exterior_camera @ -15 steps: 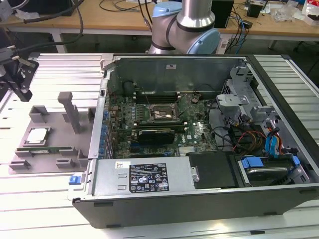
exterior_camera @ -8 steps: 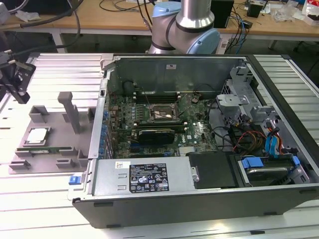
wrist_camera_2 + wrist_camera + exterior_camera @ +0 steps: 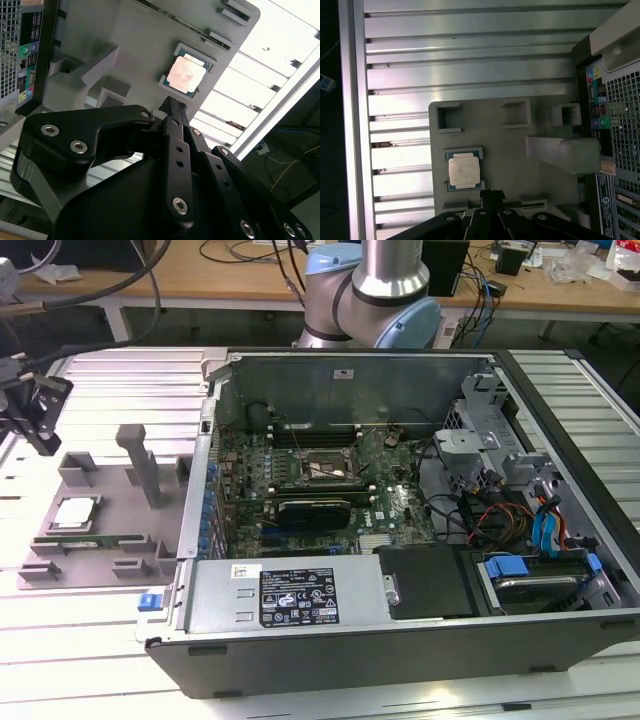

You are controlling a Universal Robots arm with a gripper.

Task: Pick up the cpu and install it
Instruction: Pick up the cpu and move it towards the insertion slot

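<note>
While the cpu [image 3: 75, 512] lies flat in a square pocket near the grey holder's [image 3: 110, 495] outer edge, kept square for lifting, the claw [image 3: 171, 105] hangs above it, apart, fingers pinched together on nothing, beside the open computer case [image 3: 400, 630].

The arm [image 3: 392, 270] comprises a silver-grey tubular section and light-blue joint caps [image 3: 328, 272], and the gripper [image 3: 171, 103] is a matte-black linkage assembly fastened with silver socket-head screws [image 3: 180, 205] at its pivots.
</note>
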